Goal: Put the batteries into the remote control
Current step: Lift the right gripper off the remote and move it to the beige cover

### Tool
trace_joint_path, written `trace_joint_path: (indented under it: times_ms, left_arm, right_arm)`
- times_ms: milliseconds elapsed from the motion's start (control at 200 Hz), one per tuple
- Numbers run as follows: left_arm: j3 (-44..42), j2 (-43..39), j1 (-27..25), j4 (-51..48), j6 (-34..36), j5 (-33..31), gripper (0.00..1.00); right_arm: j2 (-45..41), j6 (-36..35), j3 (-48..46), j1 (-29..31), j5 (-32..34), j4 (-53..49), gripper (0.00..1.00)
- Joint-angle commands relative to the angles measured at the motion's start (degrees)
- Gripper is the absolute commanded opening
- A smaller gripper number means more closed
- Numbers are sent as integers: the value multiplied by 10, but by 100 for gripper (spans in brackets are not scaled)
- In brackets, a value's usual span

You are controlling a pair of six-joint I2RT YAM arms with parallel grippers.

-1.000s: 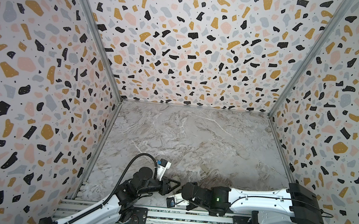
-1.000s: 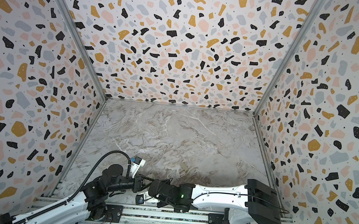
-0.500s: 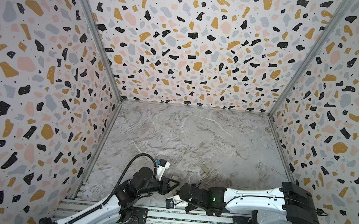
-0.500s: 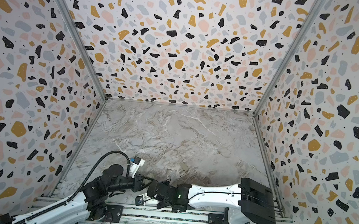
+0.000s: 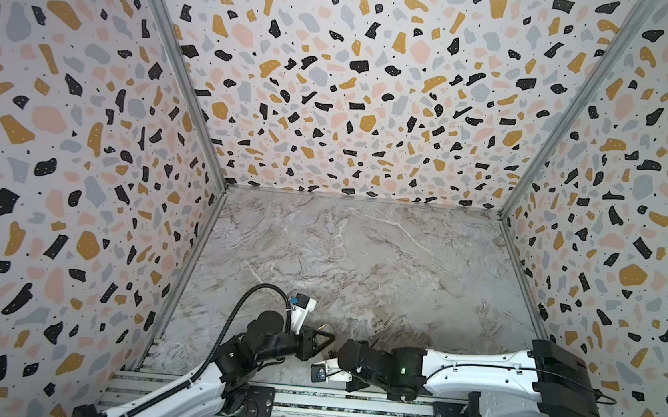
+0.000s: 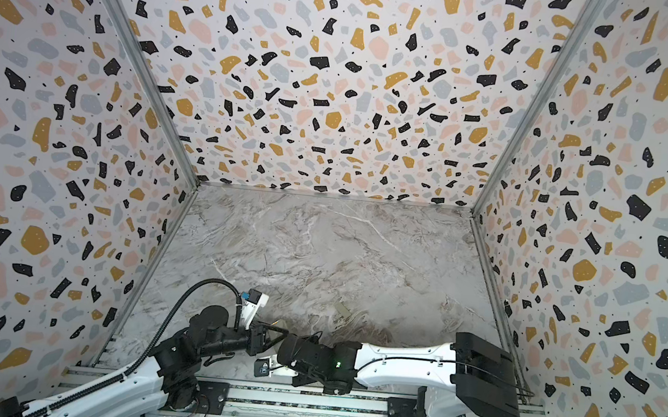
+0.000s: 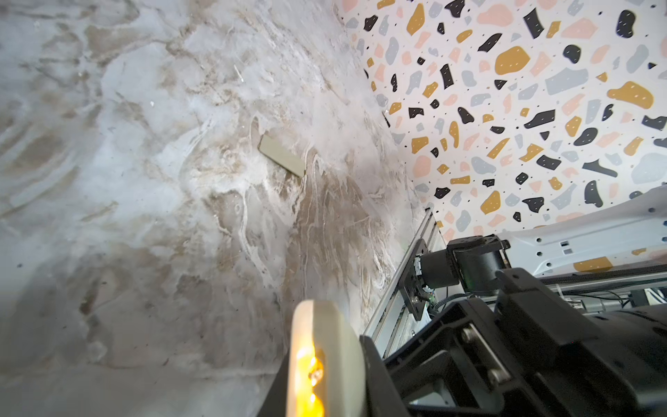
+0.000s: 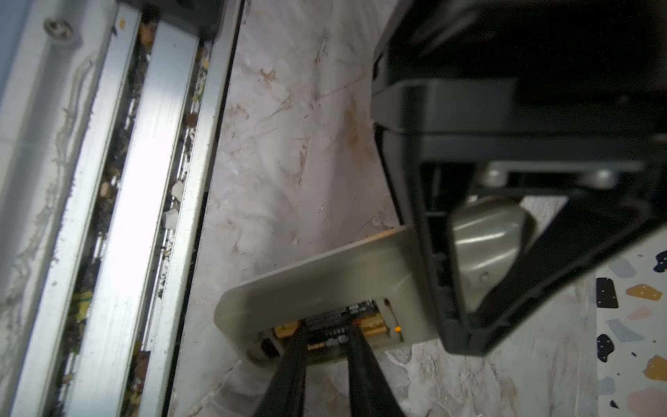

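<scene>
My left gripper (image 5: 317, 341) sits low at the near edge of the marble table (image 5: 361, 254), clamped on one end of the remote control (image 8: 325, 281) and holding it just above the table. The battery bay faces my right wrist camera. Both batteries (image 8: 328, 334) look seated in it, with gold ends showing at each side. My right gripper (image 8: 327, 326) is at the bay with its fingers (image 8: 361, 364) parted a little and lying over the cells. I see nothing pinched between them. Loading looks basically done, though I can't tell if both cells are fully down. The battery cover (image 7: 281, 156) lies flat on the table to the right, well apart and not yet fitted.
</scene>
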Motion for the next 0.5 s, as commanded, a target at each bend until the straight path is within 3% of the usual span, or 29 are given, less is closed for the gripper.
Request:
trace_joint_path:
  times_ms: [0,245,400,491]
  left_arm:
    - [24,3,-4,53,5,10,0]
    - [11,2,-2,76,-14,-38,0]
    - [0,-6,0,101,-28,-65,0]
    - [-6,-2,3,113,-33,-74,0]
  right_arm:
    - [-55,69,-6,-32,36,-4,28]
    - [-135,167,-14,-148,11,-40,44]
    - [-133,217,-9,-227,-5,-83,58]
    - [-113,240,-8,-269,-29,-101,61]
